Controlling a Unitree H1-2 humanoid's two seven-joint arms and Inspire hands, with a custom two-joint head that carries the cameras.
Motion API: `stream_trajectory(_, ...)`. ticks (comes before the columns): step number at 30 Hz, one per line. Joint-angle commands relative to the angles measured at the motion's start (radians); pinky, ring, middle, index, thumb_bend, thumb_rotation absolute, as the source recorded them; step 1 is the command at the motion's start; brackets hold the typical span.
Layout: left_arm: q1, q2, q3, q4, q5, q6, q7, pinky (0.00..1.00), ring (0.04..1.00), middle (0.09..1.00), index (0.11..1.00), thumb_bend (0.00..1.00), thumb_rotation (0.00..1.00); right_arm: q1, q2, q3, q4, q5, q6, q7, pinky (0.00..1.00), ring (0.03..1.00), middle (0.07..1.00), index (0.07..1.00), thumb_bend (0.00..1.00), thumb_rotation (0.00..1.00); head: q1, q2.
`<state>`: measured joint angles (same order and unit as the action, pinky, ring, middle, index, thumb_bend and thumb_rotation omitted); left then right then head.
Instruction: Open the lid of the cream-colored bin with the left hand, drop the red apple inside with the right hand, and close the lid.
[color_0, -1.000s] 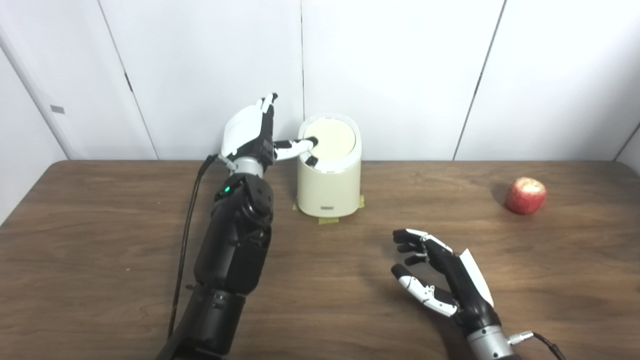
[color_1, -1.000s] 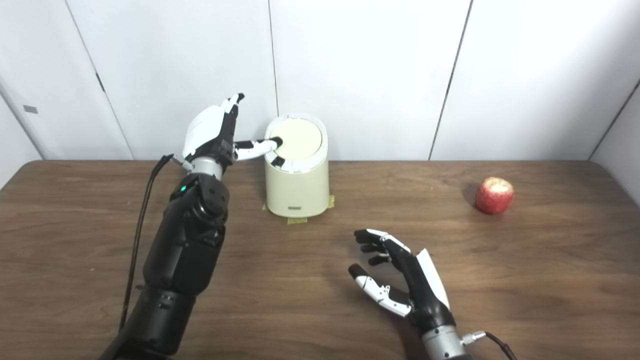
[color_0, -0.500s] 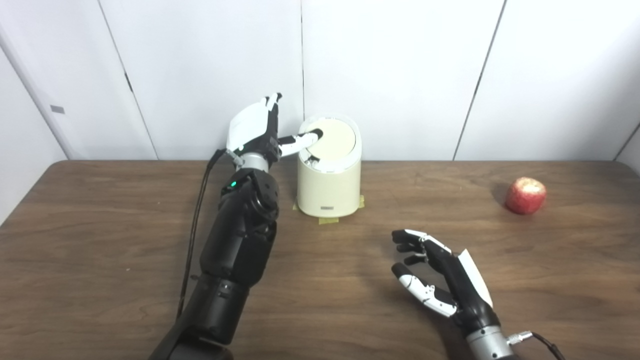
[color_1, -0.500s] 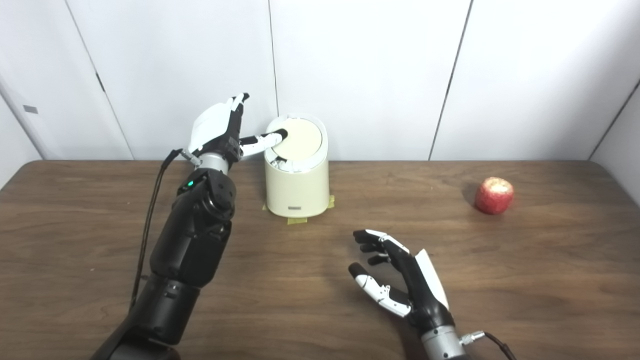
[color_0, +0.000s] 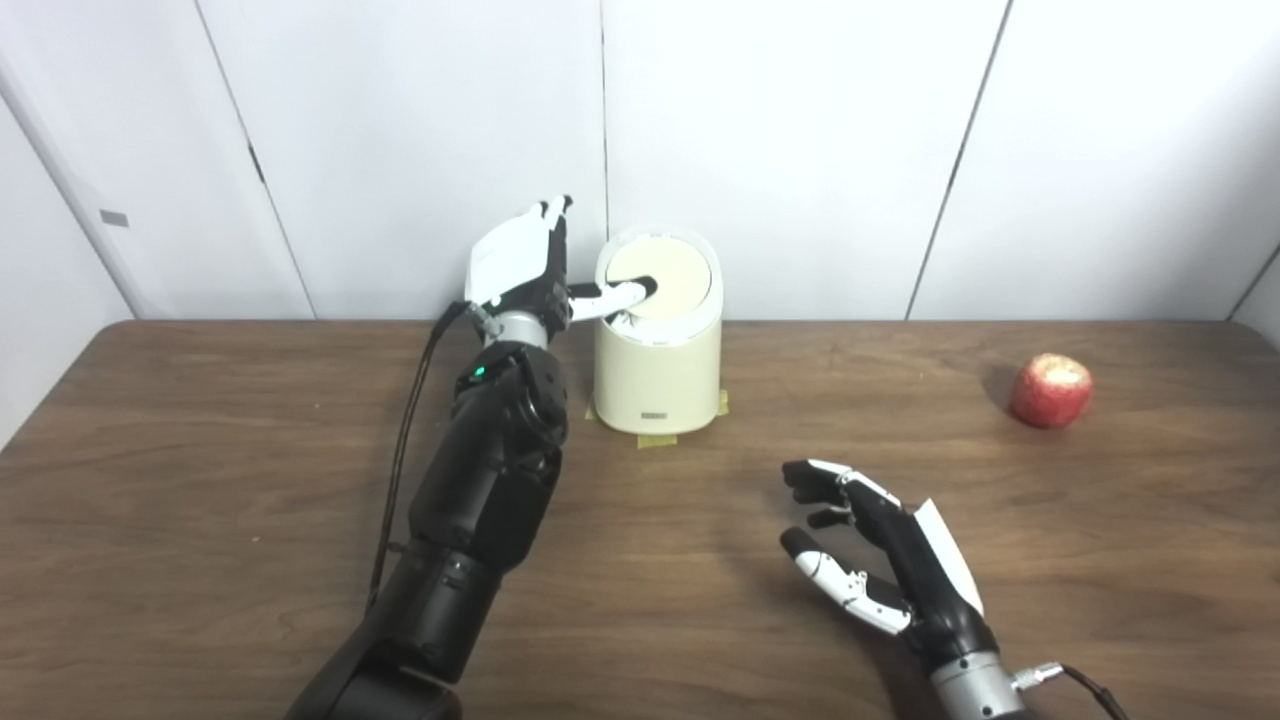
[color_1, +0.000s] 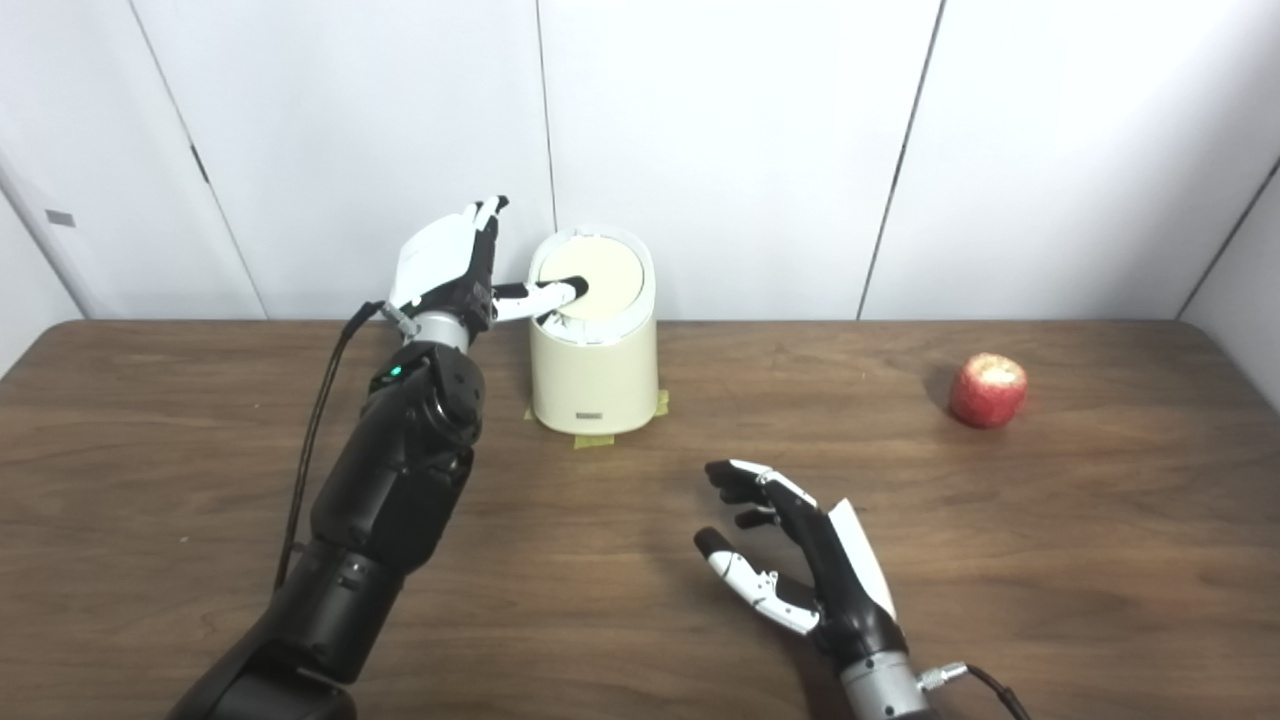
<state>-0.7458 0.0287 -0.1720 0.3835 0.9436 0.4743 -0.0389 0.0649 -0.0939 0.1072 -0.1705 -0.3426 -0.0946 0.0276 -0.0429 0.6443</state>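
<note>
left robot hand (color_0: 520, 265) on lid (color_0: 665, 275) (apple (color_0: 1050, 391) apart)

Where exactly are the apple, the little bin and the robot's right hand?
apple (color_0: 1050, 391): left eye view, middle of its red skin.
bin (color_0: 657, 370): left eye view, front wall below the lid.
right hand (color_1: 812, 565): right eye view, on the palm.

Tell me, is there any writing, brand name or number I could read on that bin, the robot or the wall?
Nothing is readable.
Cream-colored bin: a small dark label low on its front, too small and blurred to read.
Wall: a small grey tag, with no legible text.
</note>
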Motion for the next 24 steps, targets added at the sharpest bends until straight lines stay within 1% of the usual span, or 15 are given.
stream_trajectory(1,-0.062,0.009,-0.009,0.005,0.018,-0.005,0.037,1.00,1.000,1.000,0.981,0.87,0.43,-0.021,0.002,0.002,-0.036,-0.005,-0.014,-0.010,0.66,0.749,0.766,0.755,0.25,0.54,-0.002,0.002)
stream_trajectory(5,-0.061,0.021,-0.035,0.027,0.047,-0.005,0.058,1.00,1.000,1.000,0.978,0.90,0.39,-0.021,0.004,0.004,-0.037,-0.009,-0.013,-0.014,0.66,0.749,0.764,0.754,0.25,0.55,-0.004,0.003)
stream_trajectory(6,-0.062,0.024,-0.043,0.035,0.063,-0.005,0.063,1.00,1.000,1.000,0.976,0.91,0.35,-0.021,0.004,0.005,-0.038,-0.010,-0.012,-0.014,0.66,0.751,0.765,0.753,0.25,0.54,-0.004,0.003)
stream_trajectory(8,-0.062,0.040,-0.075,0.047,0.107,-0.005,0.077,1.00,1.000,1.000,0.975,0.92,0.33,-0.022,0.005,0.005,-0.040,-0.009,-0.010,-0.013,0.66,0.752,0.766,0.753,0.25,0.54,-0.003,0.004)
stream_trajectory(11,-0.059,0.062,-0.117,0.058,0.149,-0.005,0.112,1.00,1.000,1.000,0.977,0.95,0.24,-0.023,0.007,0.005,-0.041,-0.009,-0.004,-0.012,0.65,0.747,0.763,0.752,0.24,0.52,-0.003,0.004)
stream_trajectory(13,-0.057,0.070,-0.133,0.062,0.167,-0.005,0.128,1.00,1.000,1.000,0.978,0.97,0.19,-0.023,0.009,0.005,-0.044,-0.007,0.006,-0.010,0.66,0.749,0.765,0.753,0.25,0.53,-0.003,0.002)
stream_trajectory(17,-0.055,0.093,-0.164,0.060,0.177,-0.005,0.135,1.00,1.000,1.000,0.997,0.98,0.09,-0.025,0.011,0.006,-0.046,-0.011,0.015,-0.009,0.65,0.746,0.764,0.752,0.24,0.52,-0.004,0.000)
stream_trajectory(19,-0.054,0.100,-0.173,0.057,0.178,-0.005,0.133,1.00,1.000,1.000,1.000,0.98,0.08,-0.026,0.012,0.006,-0.044,-0.006,0.015,-0.009,0.66,0.747,0.765,0.753,0.24,0.52,-0.004,-0.001)
stream_trajectory(21,-0.053,0.105,-0.176,0.057,0.179,-0.005,0.128,1.00,1.000,1.000,1.000,0.98,0.08,-0.026,0.010,0.007,-0.038,-0.009,0.002,-0.015,0.65,0.746,0.763,0.751,0.24,0.52,-0.004,-0.001)
stream_trajectory(24,-0.050,0.103,-0.168,0.060,0.172,-0.005,0.128,1.00,1.000,1.000,0.998,0.97,0.09,-0.026,0.010,0.008,-0.038,-0.008,0.003,-0.014,0.65,0.746,0.764,0.755,0.24,0.53,-0.005,-0.002)
